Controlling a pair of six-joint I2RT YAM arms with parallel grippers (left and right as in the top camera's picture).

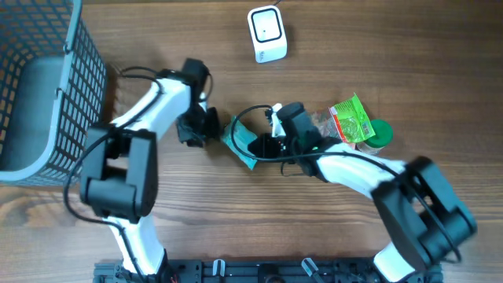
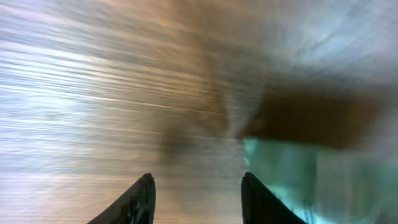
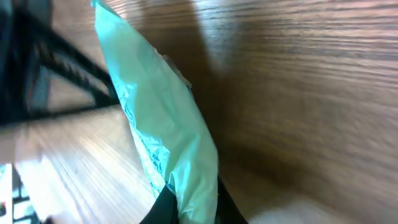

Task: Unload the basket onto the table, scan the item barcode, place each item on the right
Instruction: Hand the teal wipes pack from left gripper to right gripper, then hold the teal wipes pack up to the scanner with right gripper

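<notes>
Two grippers: the teal packet (image 1: 239, 146) is being flanked at mid-table by the left gripper (image 1: 206, 126) and the right gripper (image 1: 263, 146).
Right gripper: its fingers are being pressed together on the packet's lower edge, so the packet is being pinched and carried by this arm.
Left gripper: its fingers (image 2: 144, 198) are being held apart over bare table (image 1: 236, 236), and nothing is being gripped between them.
Packet axis: the long side is being presented on a diagonal in the overhead view, with one end toward the left gripper.
Scanner direction: the white scanner (image 1: 267, 34) is being seen near the far edge, well apart from the packet and almost straight ahead of the right gripper.
Nearer arm: the right arm is being judged better placed for the carry.
Overhead view: the layout and the scanner are being shown, but the pinch is being hidden by the gripper body.
Right wrist view: the pinch is being shown plainly, but the scanner is being left out.
Left wrist view: only a blurred corner of the packet is being shown, at the right.
Barcode: no code is being made out in any view.
</notes>
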